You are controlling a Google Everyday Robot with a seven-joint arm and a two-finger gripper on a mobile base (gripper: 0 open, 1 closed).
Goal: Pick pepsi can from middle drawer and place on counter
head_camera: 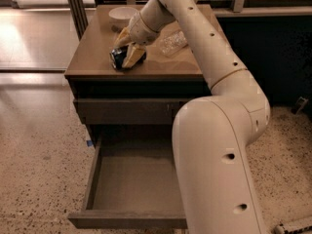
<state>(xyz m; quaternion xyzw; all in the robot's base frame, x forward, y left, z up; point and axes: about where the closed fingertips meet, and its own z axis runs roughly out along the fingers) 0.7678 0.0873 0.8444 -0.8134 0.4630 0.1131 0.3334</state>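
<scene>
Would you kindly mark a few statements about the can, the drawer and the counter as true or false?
1. The can lies in the open drawer. False: it is up at the counter, held by the gripper.
2. The gripper is shut on the can near the counter's front edge. True.
3. The part of the drawer floor that shows has nothing on it. True.
4. The plastic bottle stands upright on the floor. False: it lies on the counter, beside the arm.
5. A white bowl sits at the back of the counter. True.
</scene>
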